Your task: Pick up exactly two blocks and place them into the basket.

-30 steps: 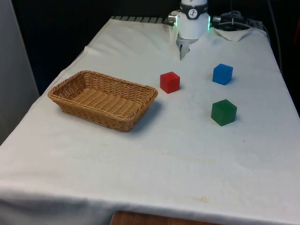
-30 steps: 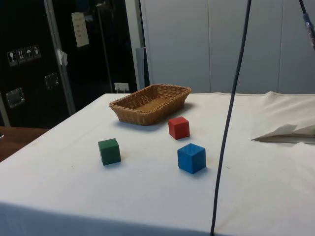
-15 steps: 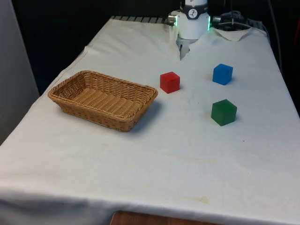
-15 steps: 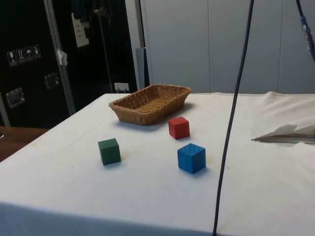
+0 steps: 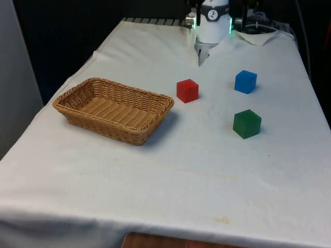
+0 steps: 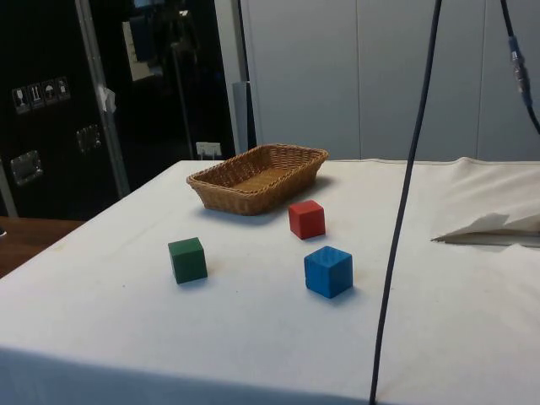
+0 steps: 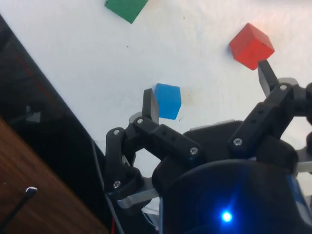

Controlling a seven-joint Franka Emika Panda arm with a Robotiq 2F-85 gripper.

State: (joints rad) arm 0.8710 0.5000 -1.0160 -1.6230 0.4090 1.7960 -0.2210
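Wicker basket (image 5: 114, 109) on the table (image 5: 170, 181), holding nothing. Red block (image 5: 187, 90) at its 2 o'clock. Tool (image 7: 207, 95) spread wide, gripping nothing.

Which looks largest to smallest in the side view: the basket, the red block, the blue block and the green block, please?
1. basket, clearly largest.
2. blue block, red block and green block: much alike. The blue one looks slightly bigger, but it sits nearest the camera, so I would not rank the three.
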